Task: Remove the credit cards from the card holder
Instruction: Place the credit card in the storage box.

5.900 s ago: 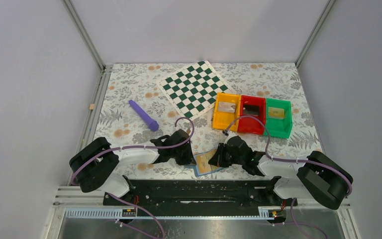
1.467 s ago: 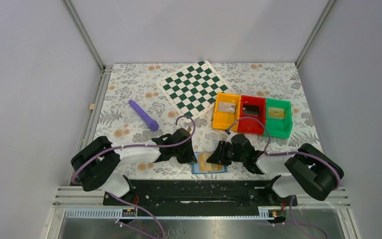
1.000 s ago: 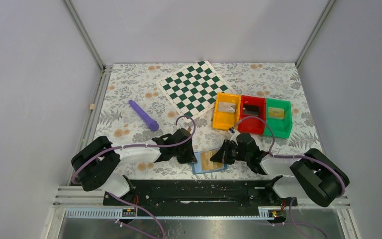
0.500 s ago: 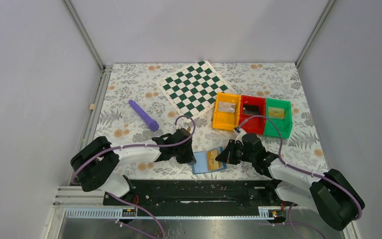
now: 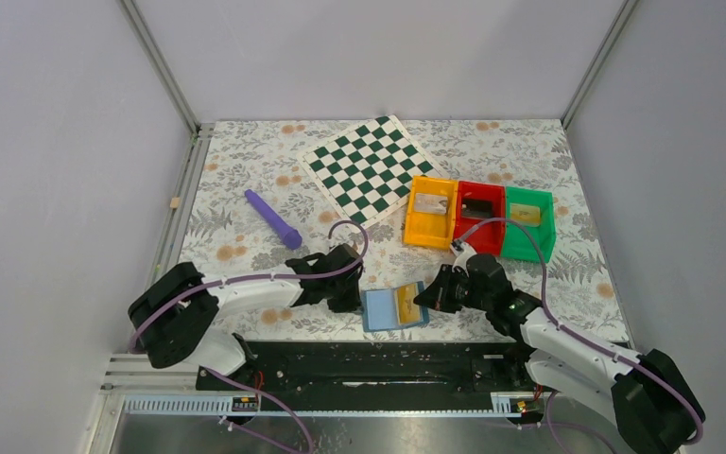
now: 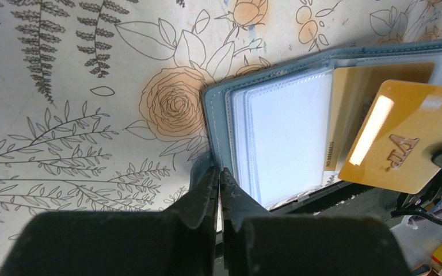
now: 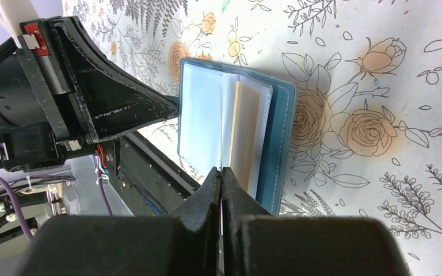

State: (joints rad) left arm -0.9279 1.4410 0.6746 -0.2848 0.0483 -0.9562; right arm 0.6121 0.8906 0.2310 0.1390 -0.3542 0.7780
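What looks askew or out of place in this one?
Only the gold VIP card: pinched in the right hand, it hangs tilted over the open blue wallet, the left hand closed at the wallet's edge. A second gold card sits square inside the wallet. Nothing spilled or damaged.

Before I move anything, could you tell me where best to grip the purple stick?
Across its middle, from straight above. The purple stick lies flat and alone on the table, long and slim, so pincer fingers closing across its narrow width should find room.

3 bins (image 5: 478, 245), 1 board (image 5: 371, 168), 1 wallet (image 5: 378, 310), prob. 2 cards (image 6: 406, 144).
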